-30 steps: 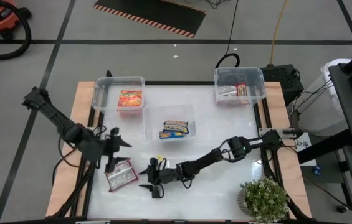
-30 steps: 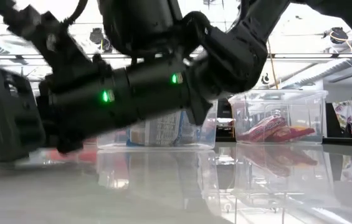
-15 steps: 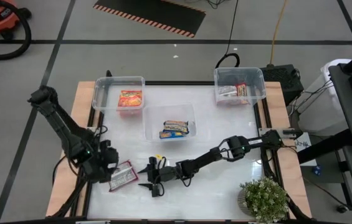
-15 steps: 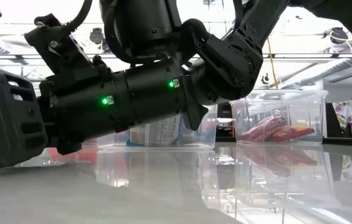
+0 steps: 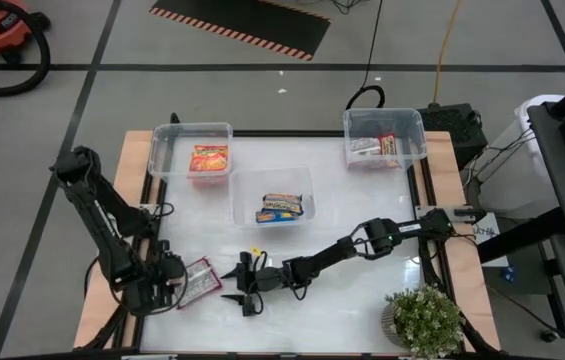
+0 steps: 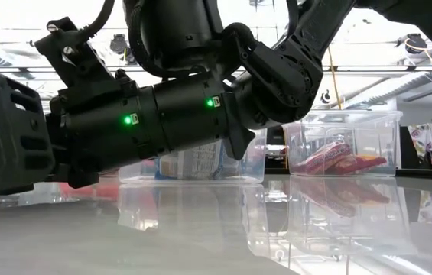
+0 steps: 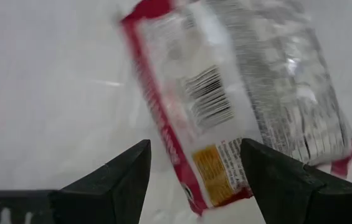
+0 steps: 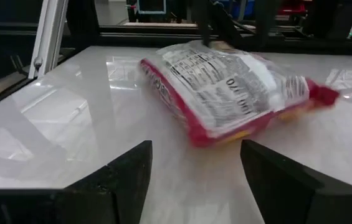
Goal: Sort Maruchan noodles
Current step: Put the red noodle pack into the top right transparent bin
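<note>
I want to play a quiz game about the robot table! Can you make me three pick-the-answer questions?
1. Where is the loose red ramen packet?
A. in a bin
B. on the table by the left gripper
C. by the plant

2. How many clear bins hold packets?
A. one
B. two
C. three

3. How are the right gripper's fingers?
A. open, empty
B. shut on a packet
C. holding a bin

Answers: 1 B, it lies on the white tabletop beside that gripper. 2 C, the left bin, middle bin and right bin each show packets. 3 A, its wrist view shows a gap with nothing between.
</note>
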`<state>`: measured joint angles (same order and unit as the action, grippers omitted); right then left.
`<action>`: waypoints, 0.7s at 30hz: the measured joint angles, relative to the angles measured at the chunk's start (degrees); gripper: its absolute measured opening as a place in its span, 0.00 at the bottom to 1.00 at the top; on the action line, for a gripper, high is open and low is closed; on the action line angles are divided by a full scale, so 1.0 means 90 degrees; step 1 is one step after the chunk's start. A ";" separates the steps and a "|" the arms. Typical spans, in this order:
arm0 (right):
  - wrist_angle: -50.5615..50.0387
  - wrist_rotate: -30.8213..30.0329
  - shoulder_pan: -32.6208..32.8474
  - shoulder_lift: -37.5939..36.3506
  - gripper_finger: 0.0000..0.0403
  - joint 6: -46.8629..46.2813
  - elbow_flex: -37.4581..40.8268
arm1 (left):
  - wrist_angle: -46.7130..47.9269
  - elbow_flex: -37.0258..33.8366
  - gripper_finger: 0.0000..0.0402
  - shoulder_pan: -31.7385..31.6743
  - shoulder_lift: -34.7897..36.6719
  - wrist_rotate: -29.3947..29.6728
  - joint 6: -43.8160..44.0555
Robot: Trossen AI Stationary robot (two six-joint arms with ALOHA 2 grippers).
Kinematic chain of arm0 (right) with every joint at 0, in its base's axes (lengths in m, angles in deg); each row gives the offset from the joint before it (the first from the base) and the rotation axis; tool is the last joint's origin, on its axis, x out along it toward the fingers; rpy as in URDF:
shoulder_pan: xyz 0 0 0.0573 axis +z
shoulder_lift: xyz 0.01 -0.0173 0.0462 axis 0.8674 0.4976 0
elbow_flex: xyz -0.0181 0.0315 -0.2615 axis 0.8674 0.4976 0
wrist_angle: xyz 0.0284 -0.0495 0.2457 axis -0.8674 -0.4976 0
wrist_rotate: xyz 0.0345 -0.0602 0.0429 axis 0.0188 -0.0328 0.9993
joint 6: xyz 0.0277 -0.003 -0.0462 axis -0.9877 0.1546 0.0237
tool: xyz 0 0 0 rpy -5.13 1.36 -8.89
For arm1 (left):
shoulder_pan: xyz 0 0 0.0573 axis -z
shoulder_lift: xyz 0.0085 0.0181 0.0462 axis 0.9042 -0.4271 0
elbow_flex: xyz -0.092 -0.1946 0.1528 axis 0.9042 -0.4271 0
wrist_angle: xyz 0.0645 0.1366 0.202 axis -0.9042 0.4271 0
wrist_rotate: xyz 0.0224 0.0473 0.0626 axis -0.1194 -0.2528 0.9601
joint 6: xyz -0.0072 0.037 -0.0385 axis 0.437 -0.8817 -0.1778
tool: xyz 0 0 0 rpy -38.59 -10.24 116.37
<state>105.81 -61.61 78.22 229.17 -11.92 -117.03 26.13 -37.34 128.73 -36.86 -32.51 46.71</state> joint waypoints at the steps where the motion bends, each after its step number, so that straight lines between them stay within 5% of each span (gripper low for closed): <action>1: 0.0000 0.0000 0.0000 0.0000 0.59 -0.0052 0.0000 | -0.0137 0.0000 0.63 0.0008 -0.0059 0.0005 0.0013; 21: 0.0026 -0.1369 0.0407 0.0000 0.59 0.0630 0.0005 | -0.0877 0.0002 0.63 0.0016 -0.0439 0.0820 0.0060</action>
<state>106.04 -73.93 81.89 229.17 -6.25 -116.99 18.23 -37.32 128.87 -40.81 -25.13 47.25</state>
